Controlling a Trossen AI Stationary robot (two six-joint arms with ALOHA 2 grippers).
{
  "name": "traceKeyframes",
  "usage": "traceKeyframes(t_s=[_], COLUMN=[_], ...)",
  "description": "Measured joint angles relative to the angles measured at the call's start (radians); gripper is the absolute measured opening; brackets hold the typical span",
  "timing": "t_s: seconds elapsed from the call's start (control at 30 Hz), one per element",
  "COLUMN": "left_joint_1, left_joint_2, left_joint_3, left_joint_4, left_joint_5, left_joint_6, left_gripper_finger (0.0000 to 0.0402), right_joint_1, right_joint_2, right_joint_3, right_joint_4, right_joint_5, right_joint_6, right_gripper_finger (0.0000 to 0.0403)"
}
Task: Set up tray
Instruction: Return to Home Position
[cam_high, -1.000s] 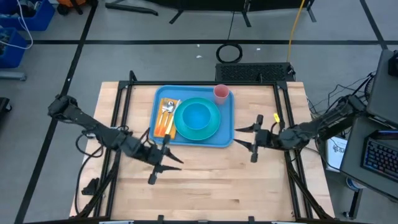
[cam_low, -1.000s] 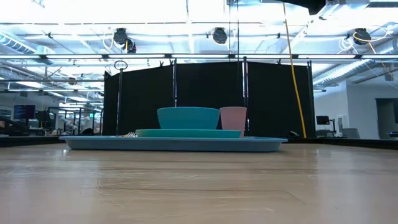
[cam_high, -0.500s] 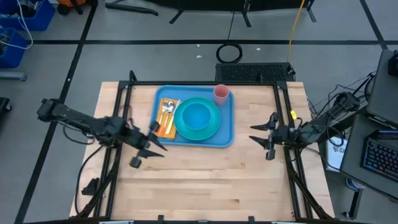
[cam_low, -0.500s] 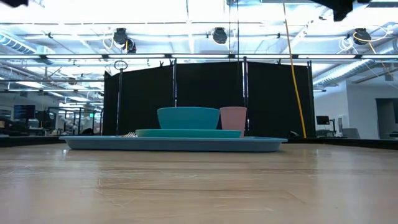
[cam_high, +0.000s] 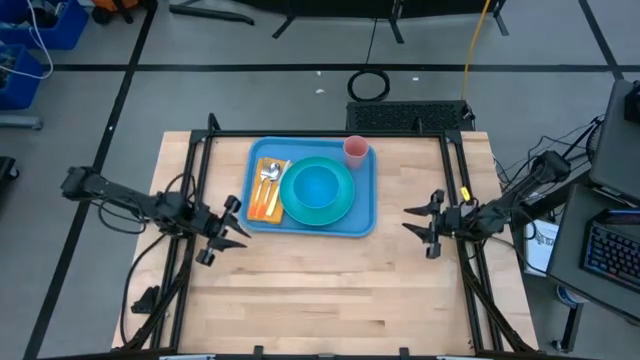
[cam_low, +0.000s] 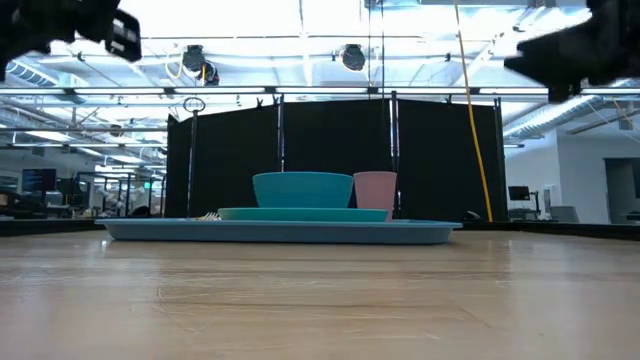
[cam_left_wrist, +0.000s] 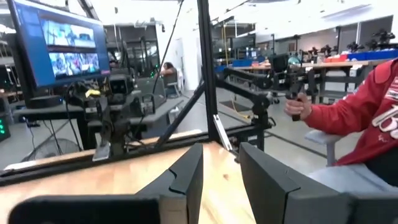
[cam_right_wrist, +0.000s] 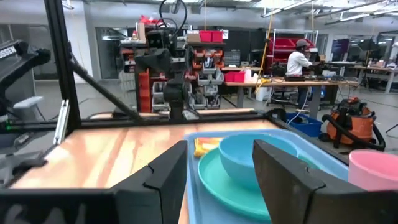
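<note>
The left hand (cam_high: 222, 230) hovers over the counter's (cam_high: 330, 290) left side, just beside the tray's left end, with its 2 fingers spread and empty. The light-blue tray (cam_high: 365, 205) lies at the counter's far middle. It carries an orange-yellow napkin (cam_high: 260, 168) with cutlery, a teal plate (cam_high: 340, 210) under a bowl (cam_high: 316, 186), and a pink cup (cam_high: 355, 150) in its far-right corner. The right hand (cam_high: 418, 222) hangs near the right edge, released.

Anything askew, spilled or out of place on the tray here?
Nothing stands out. The tray sits flat; bowl on plate, pink cup upright, cutlery on the napkin. The left gripper and right gripper hang open, clear of it.
</note>
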Motion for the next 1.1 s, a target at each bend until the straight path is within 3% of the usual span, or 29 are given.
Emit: traceKeyframes(t_s=[0.17, 0.3, 0.47, 0.67, 1.1], left_joint_1=[-0.009, -0.001, 0.001, 0.002, 0.002], left_joint_2=[-0.045, -0.071, -0.071, -0.07, -0.069], left_joint_3=[-0.145, -0.137, -0.148, -0.148, -0.148], left_joint_4=[0.164, 0.061, 0.067, 0.042, -0.021], left_joint_5=[0.003, 0.0, 0.05, 0.016, 0.016], left_joint_6=[0.007, -0.005, 0.028, -0.016, -0.041], left_gripper_finger=[0.0111, 0.0111, 0.0111, 0.0111, 0.0111], right_joint_1=[0.0, 0.0, 0.0, 0.0, 0.0], right_joint_2=[-0.003, 0.002, 0.003, 0.003, 0.002], right_joint_3=[-0.087, -0.087, -0.088, -0.09, -0.091], right_joint_4=[0.111, 0.078, 0.032, -0.062, 0.046], right_joint_5=[0.0, -0.004, -0.001, -0.002, -0.002], right_joint_6=[-0.024, -0.023, -0.024, -0.013, -0.023], right_gripper_finger=[0.0171, 0.0171, 0.0171, 0.0171, 0.0171])
